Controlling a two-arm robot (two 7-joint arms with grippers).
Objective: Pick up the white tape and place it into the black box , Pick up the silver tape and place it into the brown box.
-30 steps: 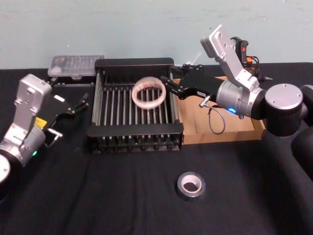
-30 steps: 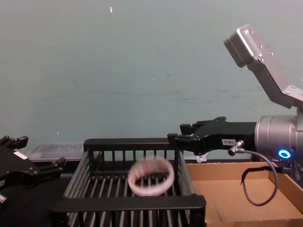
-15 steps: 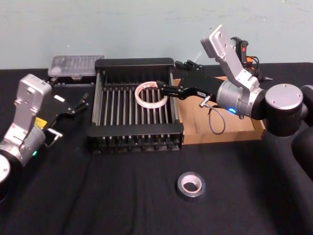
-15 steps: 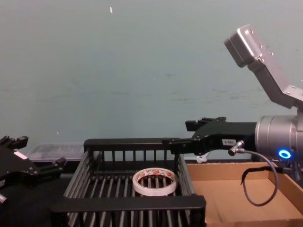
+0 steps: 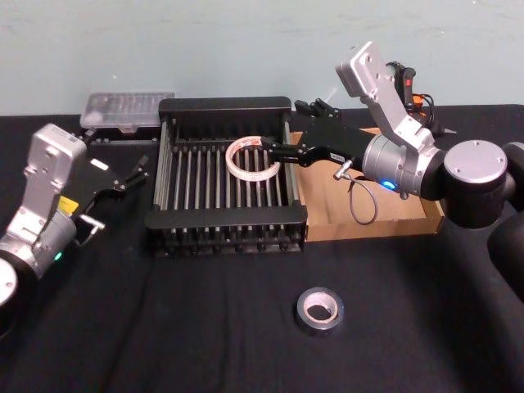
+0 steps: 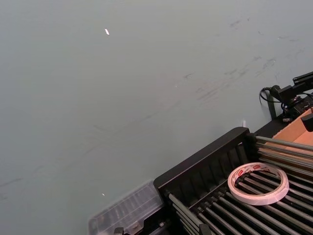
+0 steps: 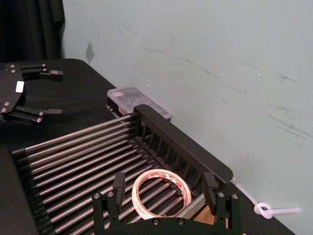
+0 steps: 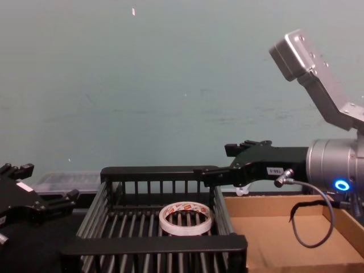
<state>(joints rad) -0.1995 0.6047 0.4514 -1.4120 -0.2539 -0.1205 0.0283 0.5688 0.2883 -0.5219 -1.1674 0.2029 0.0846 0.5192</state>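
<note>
Now: thin white tape ring (image 5: 250,159) lies flat in black slatted crate (image 5: 225,231), right gripper (image 5: 270,149) spread above it.
Risk: gripper snags crate's right rim withdrawing toward chunky grey-silver tape roll (image 5: 319,309) on near bench.

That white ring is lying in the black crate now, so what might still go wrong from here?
The right end effector hangs open just above the white tape in the black box; pulling back low might clip the rim. The silver tape sits out on the open table, so a clumsy grab may knock it away.
</note>
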